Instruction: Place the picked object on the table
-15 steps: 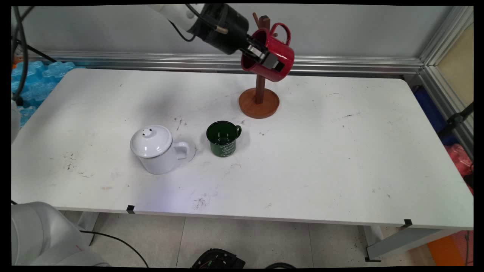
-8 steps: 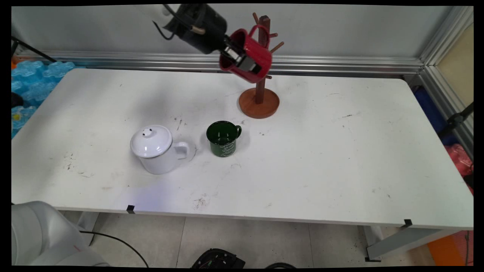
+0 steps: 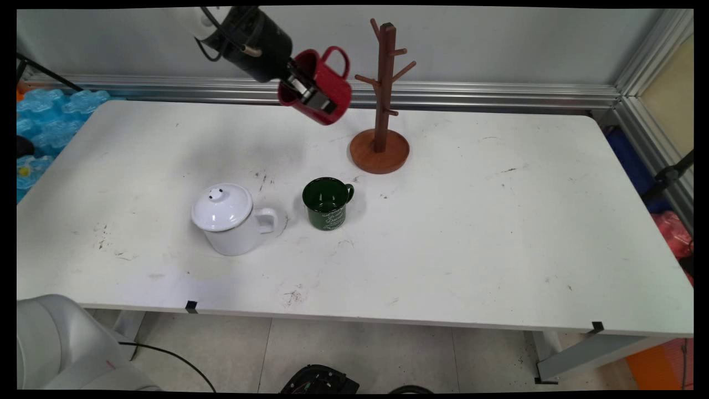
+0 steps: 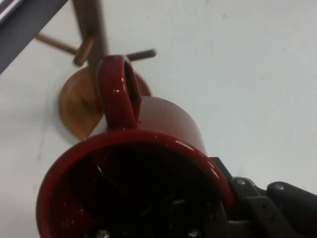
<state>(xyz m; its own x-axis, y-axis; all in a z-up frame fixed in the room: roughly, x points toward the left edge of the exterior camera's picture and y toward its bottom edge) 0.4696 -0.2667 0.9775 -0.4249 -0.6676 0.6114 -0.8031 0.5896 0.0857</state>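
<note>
Red mug (image 3: 318, 83) | clamped by its rim in end effector (image 3: 306, 95), carried left off the mug tree (image 3: 382, 111), now well clear, tilted, high over desk (image 3: 498, 221) | green mug (image 3: 327, 203) and white kettle (image 3: 231, 218) unmoved below

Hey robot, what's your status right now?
Gripper shut on red mug, tilted, airborne. Mug tree to its right, bare. Green mug, white kettle below.

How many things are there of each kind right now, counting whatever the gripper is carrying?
Mugs: 2, the red mug held in the gripper and the green mug on the table.
Lidded white pots: 1, the white pot.
Mug trees: 1, the wooden mug tree.
Total: 4.
</note>
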